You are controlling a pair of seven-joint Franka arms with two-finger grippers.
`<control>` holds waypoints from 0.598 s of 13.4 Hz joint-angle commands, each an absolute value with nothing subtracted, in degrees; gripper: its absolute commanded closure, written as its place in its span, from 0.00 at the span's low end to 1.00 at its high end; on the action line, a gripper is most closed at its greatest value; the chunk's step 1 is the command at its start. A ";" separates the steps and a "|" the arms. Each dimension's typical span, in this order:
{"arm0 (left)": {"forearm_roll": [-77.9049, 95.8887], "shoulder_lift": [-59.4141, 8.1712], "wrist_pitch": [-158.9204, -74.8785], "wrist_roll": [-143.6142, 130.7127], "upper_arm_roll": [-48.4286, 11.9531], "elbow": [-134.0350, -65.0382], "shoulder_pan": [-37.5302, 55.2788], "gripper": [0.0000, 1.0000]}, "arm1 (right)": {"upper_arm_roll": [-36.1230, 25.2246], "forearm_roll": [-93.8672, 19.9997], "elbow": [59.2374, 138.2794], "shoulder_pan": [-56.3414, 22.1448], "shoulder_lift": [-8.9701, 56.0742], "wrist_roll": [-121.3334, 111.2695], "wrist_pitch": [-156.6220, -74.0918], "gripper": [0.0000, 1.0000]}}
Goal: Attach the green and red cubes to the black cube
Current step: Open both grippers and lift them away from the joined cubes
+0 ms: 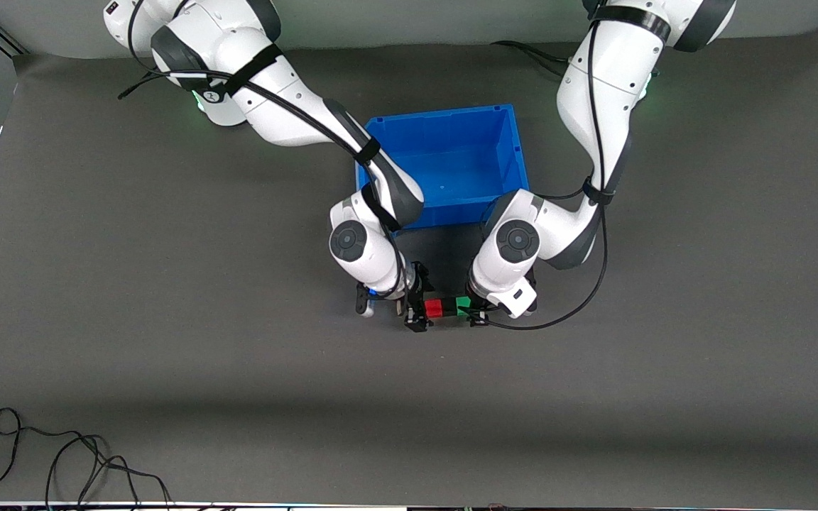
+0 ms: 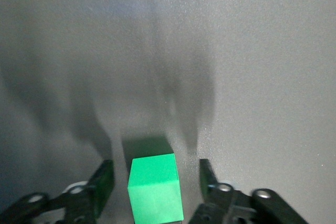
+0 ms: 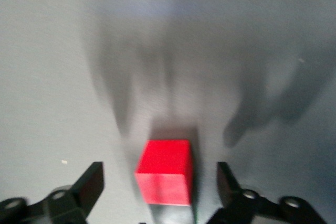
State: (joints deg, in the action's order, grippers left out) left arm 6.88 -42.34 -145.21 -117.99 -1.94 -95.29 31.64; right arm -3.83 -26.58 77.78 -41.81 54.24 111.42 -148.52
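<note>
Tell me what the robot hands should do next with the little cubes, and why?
Probably lift both away. The red cube, black cube and green cube already sit in one row on the table, seemingly joined. The left gripper and right gripper are open, with gaps beside the green and red cubes, so neither holds anything.

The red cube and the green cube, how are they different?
The red cube is bright red; the green cube is bright green. The red one lies toward the right arm's end, between the open fingers of the right pincer; the green one lies toward the left arm's end, between the open fingers of the left pincer. Both look the same size, and neither is gripped.
</note>
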 commanded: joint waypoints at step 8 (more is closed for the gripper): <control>1.76 -27.19 -126.22 -98.22 1.58 -100.17 26.03 0.00 | -6.15 -16.61 76.82 -31.84 39.49 100.25 -121.95 0.00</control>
State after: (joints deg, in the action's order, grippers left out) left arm 2.61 -34.58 -128.58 -105.52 1.77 -94.29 28.69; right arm -6.46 -17.91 75.42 -35.19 44.65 107.10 -129.03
